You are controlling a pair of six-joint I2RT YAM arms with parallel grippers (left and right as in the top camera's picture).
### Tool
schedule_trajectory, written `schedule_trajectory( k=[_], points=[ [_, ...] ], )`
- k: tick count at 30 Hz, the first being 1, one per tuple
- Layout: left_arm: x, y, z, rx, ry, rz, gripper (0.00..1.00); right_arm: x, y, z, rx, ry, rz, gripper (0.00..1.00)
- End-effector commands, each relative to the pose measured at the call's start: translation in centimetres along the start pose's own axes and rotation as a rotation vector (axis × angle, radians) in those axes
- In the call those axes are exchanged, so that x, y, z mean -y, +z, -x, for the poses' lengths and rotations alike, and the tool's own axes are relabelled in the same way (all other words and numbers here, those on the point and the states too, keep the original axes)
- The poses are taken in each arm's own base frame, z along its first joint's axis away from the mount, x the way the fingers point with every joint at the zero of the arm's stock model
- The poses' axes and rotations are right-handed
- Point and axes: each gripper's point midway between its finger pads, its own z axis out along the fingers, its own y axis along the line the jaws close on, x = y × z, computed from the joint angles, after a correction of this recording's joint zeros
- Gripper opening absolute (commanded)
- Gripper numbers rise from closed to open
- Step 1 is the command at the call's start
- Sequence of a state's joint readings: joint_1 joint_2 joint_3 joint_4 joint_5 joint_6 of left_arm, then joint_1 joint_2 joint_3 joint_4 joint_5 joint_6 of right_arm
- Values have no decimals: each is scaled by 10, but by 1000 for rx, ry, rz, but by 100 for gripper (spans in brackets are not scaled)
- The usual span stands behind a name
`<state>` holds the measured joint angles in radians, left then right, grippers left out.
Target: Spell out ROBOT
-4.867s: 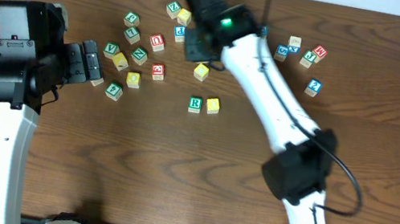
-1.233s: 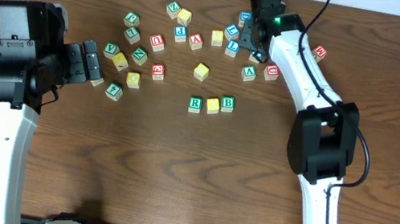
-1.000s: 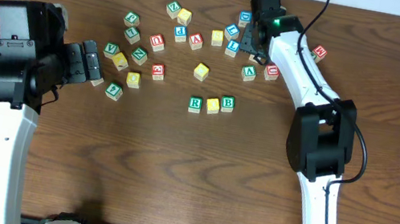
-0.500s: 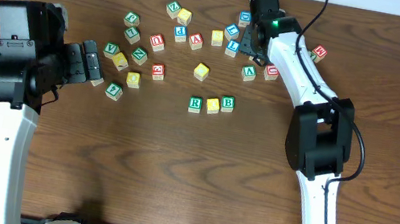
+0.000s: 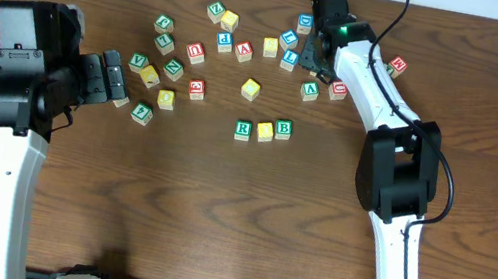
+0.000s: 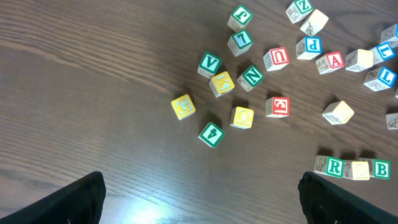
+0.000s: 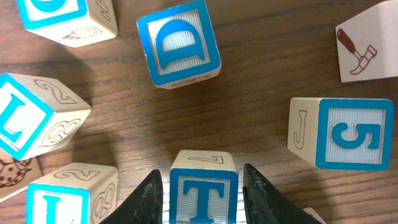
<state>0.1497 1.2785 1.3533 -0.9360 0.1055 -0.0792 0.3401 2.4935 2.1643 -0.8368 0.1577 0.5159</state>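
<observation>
Fig.: right gripper [image 7: 204,177] part-open, jaws straddling T block [image 7: 204,199] in far cluster, slim gaps, nothing gripped. Centre, close squarely, w/o nudging adjacent block [image 7: 62,193]. R block [image 5: 243,129] row mid-table. Left gripper [image 6: 202,186] wide open, empty.

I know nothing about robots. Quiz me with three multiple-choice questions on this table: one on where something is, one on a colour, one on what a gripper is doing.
1. Which letter is on the block between the fingers of the right gripper? A) T B) M C) X
2. What colour is the block between the R block and the B block? A) red B) yellow C) blue
3. The left gripper is: A) open and empty B) shut on a block C) pressing a block down

Answers: A, the fingers flank a blue T block; B, a yellow block sits there; A, its fingers stand wide apart with nothing between.
</observation>
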Motion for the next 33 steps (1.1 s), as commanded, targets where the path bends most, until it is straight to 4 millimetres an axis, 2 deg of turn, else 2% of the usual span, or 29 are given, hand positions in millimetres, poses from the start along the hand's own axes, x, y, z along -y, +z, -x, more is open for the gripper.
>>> schedule_trajectory(
  k=[1,9,13,19,22,28,33],
  points=[
    [-1,-5,8,22,-12,6,98,9,9,-4,-12,13,-30,35],
    [-1,-5,8,22,-12,6,98,9,8,-5,-16,11,-31,25],
    [-1,-5,8,22,-12,6,98,6,-5,2,-1,-10,-13,24],
    [-1,-5,8,22,-12,6,98,1,-49,25,70,-51,25,24],
    [-1,-5,8,22,-12,6,98,-2,-80,32,90,-92,62,23],
    [-1,-5,8,22,-12,6,98,-7,-123,19,37,-167,136,22],
    [-1,-5,8,22,-12,6,98,-3,-141,0,-41,-204,156,22]
  ],
)
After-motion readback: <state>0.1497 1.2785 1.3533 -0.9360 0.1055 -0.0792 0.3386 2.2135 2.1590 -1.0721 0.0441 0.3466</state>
